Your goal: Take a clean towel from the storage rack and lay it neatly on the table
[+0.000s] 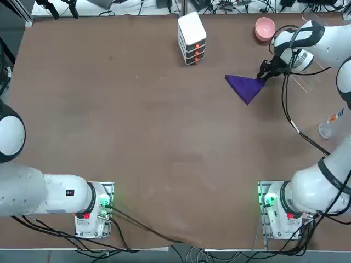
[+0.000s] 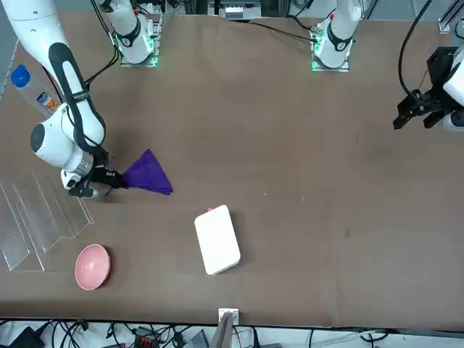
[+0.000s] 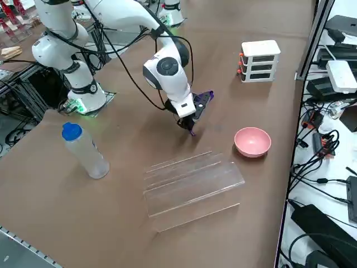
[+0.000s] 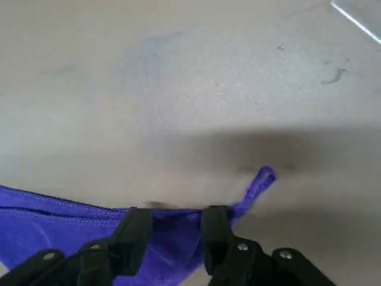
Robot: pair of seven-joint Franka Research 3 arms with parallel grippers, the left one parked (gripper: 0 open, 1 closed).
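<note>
The deep purple towel [image 1: 247,86] lies on the brown table [image 1: 137,137] as a bunched triangle that narrows toward my right gripper [image 1: 265,72]. The gripper sits low over the table, shut on the towel's narrow end. In the wrist view, purple cloth [image 4: 59,226] runs between the two black fingers [image 4: 138,229], and a small corner tag sticks out past them. The storage rack [image 3: 189,181], made of clear rods and plates, stands just beyond the gripper on the side away from the towel. The front view shows towel [image 2: 148,175], gripper [image 2: 109,180] and rack [image 2: 36,214] in a row.
A white stacked box with orange marks [image 1: 192,37] stands at the far middle of the table. A small pink bowl [image 1: 265,27] sits near the rack's far end. A clear bottle with a blue cap [image 3: 83,151] stands near the table's right edge.
</note>
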